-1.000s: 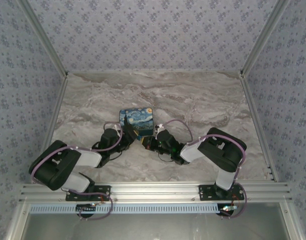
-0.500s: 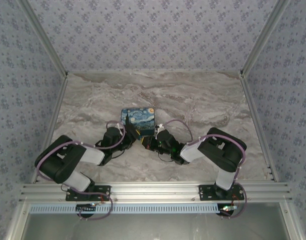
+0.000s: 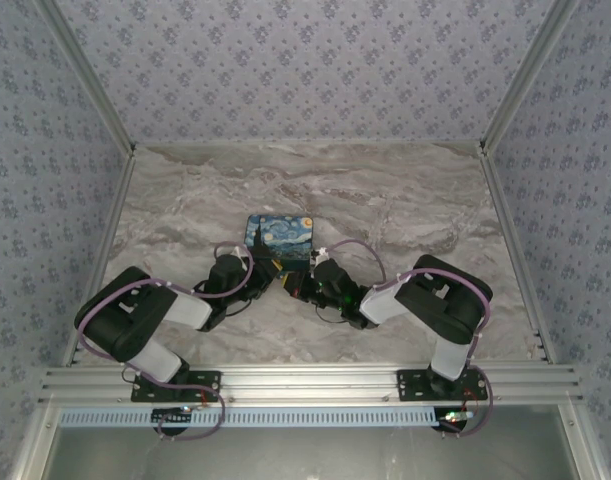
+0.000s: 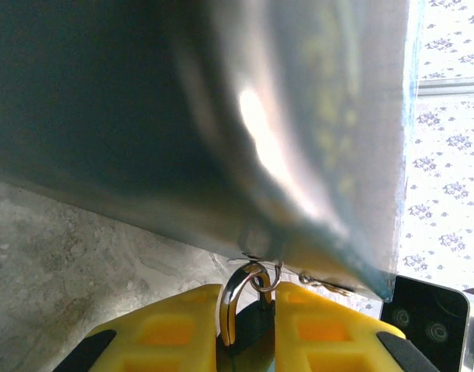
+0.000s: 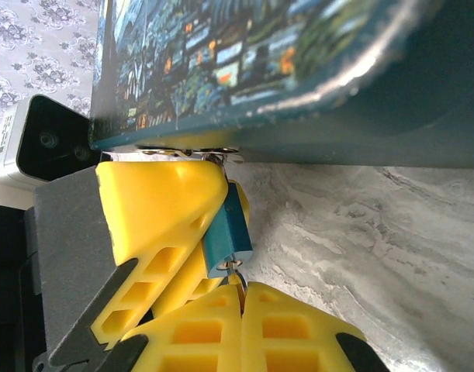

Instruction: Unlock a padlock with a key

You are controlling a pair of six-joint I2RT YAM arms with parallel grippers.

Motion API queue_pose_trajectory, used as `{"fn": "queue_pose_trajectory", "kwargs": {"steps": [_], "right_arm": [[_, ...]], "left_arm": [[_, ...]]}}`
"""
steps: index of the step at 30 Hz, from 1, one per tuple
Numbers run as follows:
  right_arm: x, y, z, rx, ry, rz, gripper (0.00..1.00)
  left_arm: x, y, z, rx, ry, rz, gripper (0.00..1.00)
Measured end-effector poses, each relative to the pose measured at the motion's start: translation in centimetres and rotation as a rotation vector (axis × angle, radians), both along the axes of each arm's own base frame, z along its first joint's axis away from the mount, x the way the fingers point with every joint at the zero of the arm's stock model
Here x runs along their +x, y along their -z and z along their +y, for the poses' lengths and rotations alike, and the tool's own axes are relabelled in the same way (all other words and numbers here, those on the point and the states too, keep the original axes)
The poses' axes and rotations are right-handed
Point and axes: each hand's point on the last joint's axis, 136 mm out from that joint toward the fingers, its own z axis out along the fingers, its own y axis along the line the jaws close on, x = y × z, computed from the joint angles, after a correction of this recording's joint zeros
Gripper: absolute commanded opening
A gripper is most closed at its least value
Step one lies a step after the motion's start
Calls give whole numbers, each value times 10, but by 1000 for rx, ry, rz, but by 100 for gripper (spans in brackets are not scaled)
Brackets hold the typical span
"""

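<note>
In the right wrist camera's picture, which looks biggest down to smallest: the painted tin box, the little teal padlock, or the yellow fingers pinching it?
Largest: painted tin box, though nearness to the lens inflates it.
Next: the left arm's yellow fingers gripping the teal padlock.
Smallest: that padlock.

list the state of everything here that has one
box: closed
padlock: hooked onto the box, shackle looks closed
left gripper: jaws shut on padlock
right gripper: jaws shut on key
key: mostly hidden, tip at the padlock's underside
</note>
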Motion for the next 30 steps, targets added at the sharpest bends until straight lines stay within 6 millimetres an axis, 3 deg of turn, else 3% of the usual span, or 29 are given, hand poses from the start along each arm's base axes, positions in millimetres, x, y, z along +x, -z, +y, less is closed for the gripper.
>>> {"fn": "queue_pose_trajectory", "kwargs": {"steps": [3,8,19,25,30], "right_arm": [[0,1,-1,-1,0,1,8],[-1,0,-5,-14,-7,-11,25],[-10,-8,-31,-112,-46,-122,53],[-18,-29,-45,-273,-129,-317,59],[-32,-49,-41,-482,-252,-545,60]], "left_arm": [[0,0,-1,3,-2,-1,6],[-2,-5,-3,1,7,-4,0],[-8,-18,4,29,-6,9,0],[-11,-26,7,38,-10,19,0],[-8,-41,5,36,-13,14,0]]}}
